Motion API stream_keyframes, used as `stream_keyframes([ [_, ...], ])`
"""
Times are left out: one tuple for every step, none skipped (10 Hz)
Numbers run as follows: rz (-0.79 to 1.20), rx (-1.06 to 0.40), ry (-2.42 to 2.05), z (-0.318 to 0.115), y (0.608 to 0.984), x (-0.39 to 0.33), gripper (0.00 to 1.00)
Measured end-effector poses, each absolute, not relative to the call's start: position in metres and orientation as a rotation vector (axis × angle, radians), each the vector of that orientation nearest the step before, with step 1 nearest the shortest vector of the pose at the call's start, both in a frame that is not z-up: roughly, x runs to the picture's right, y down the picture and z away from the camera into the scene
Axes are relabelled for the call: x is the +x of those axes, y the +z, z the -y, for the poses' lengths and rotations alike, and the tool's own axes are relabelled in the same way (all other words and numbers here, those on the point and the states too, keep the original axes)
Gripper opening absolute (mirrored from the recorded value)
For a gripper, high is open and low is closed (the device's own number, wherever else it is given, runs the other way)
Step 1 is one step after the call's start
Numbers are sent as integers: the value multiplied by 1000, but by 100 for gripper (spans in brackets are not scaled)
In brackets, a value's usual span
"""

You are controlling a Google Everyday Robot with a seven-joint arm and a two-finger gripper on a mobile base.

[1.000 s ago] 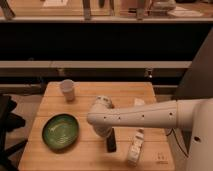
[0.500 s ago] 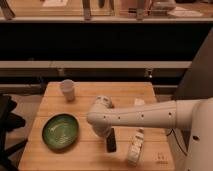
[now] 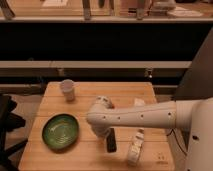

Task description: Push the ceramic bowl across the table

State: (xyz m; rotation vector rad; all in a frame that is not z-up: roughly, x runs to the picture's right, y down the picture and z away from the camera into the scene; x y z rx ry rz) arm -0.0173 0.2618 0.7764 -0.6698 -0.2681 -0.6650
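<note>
The green ceramic bowl [image 3: 60, 132] sits on the light wooden table [image 3: 125, 95] near its front left. It has a darker rim and pale streaks inside. My white arm reaches in from the right across the table's middle. The dark gripper [image 3: 111, 141] hangs below the arm's rounded end, low over the table, to the right of the bowl and apart from it.
A small white cup [image 3: 68, 90] stands at the table's back left. A white bottle [image 3: 135, 146] lies near the front right, close to the gripper. A small mark [image 3: 160, 158] shows at the front right corner. A dark chair [image 3: 9, 127] stands left of the table.
</note>
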Motion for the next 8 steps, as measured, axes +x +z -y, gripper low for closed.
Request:
stream_keyframes([
  [273, -668, -665, -262, 777, -20, 2],
  [278, -667, -668, -262, 777, -23, 2],
  [279, -667, -664, -262, 777, -22, 2],
  [282, -667, -662, -263, 777, -23, 2],
  [286, -666, -662, -263, 777, -23, 2],
  [291, -665, -663, -263, 777, -24, 2],
  [293, -664, -662, -263, 776, -24, 2],
  [297, -663, -660, -262, 777, -25, 2],
])
